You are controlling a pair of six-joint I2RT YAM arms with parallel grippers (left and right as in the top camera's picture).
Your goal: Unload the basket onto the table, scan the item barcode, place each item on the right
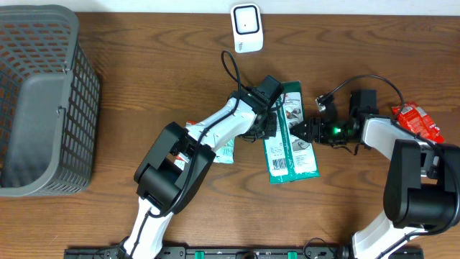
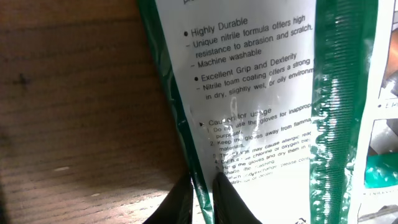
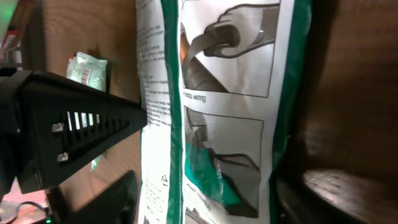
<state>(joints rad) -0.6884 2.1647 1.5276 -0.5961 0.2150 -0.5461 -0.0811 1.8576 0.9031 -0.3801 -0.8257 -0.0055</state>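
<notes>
A green and white glove package (image 1: 291,144) lies on the wooden table, printed back up; a barcode shows on it. My left gripper (image 1: 269,126) is shut on the package's left edge. In the left wrist view the two black fingers (image 2: 180,202) pinch the green border of the package (image 2: 261,93). My right gripper (image 1: 306,133) comes in from the right and straddles the package (image 3: 217,112) across its width. One finger (image 3: 109,199) stands a little off the left edge, the other by the right edge. The white scanner (image 1: 246,27) stands at the back.
A grey mesh basket (image 1: 43,101) fills the left end of the table. A small green and white packet (image 1: 223,147) lies under my left arm, and a red packet (image 1: 417,121) lies by my right arm. The left gripper's black body (image 3: 68,130) sits close to the right gripper.
</notes>
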